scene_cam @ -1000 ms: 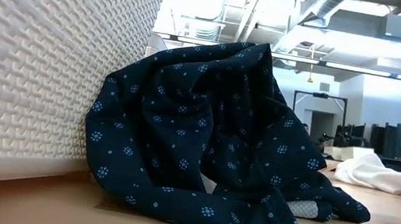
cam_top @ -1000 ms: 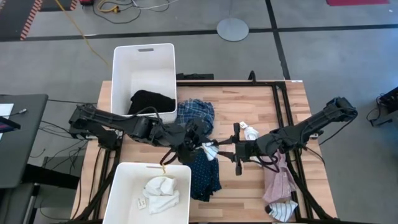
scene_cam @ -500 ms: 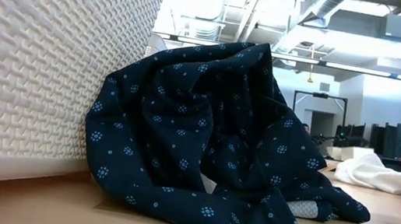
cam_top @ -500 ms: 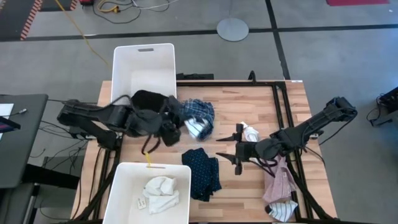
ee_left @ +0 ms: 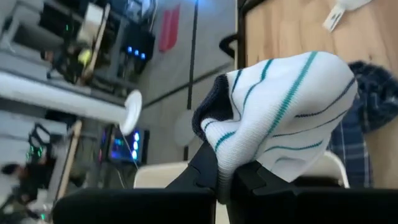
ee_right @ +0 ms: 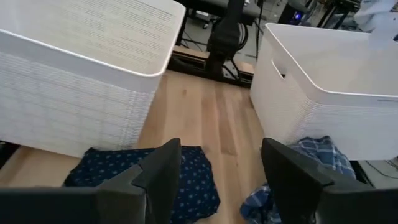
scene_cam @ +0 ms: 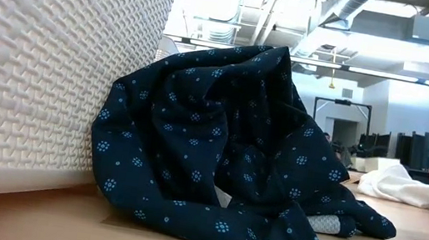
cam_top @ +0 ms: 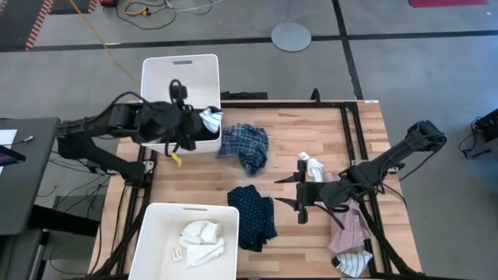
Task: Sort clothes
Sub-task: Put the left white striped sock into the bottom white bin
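Observation:
My left gripper [ee_left: 225, 171] is shut on a white sock with teal stripes [ee_left: 280, 118] and holds it over the near right corner of the far white bin [cam_top: 180, 70]. My right gripper [cam_top: 286, 191] hangs open over the table's middle with nothing between its fingers, pointing at the navy dotted piece [cam_top: 253, 214]. That piece lies crumpled against the near bin's wall [scene_cam: 38, 61]. The blue plaid shirt [cam_top: 245, 144] lies to the right of the far bin. A pink shirt [cam_top: 350, 225] and a white sock [cam_top: 313, 165] lie beside my right arm. My left gripper pinches a bunched fold of the striped sock [ee_left: 231, 158] between its two fingers, close to the navy cuff. The sock is lifted clear and bulges out beyond the fingertips, above the far bin.
The near bin [cam_top: 191, 241] holds white socks. Another white sock [cam_top: 354, 263] lies at the table's near right edge. Bare wood lies between the navy piece and the pink shirt. A black frame rail [cam_top: 354, 140] runs along the table's right side.
My left gripper has carried the striped sock from the table's middle up and toward the far left, to the far bin, rolling its wrist on the way. The sock is lifted clear throughout. My right gripper has stayed near the middle.

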Motion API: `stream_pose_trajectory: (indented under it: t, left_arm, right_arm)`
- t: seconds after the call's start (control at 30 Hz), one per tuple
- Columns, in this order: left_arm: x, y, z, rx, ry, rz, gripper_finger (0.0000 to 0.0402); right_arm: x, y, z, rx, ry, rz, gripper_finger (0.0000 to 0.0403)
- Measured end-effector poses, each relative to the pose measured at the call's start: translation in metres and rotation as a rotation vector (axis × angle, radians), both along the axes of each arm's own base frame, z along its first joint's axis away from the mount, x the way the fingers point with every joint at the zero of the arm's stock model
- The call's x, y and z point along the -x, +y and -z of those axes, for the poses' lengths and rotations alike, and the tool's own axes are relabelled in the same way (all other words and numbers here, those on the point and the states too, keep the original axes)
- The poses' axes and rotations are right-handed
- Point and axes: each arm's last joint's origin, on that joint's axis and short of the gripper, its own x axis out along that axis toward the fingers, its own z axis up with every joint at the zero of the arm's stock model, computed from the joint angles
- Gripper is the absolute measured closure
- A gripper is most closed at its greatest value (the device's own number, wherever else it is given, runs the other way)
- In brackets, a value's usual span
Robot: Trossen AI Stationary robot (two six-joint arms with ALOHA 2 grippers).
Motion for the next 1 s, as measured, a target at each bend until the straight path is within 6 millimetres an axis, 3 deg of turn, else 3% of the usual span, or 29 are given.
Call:
stream_pose_trajectory:
  t: [0.2,0.6,1.0]
  left_arm:
    - [0.023,0.002,0.004,0.164,0.026,0.01,0.0401]
    - [0.057,-0.035,-0.002,0.634,-0.009,0.433,0.0401]
    - [0.058,-0.084,0.003,0.841,0.119,0.67,0.0401]
  right_arm:
    - [0.006,0.008,0.003,-0.051,0.022,-0.013,0.0163]
    - [0.014,0.018,0.008,-0.116,0.066,-0.02,0.0163]
    - [0.017,0.02,0.011,-0.159,0.09,-0.011,0.0163]
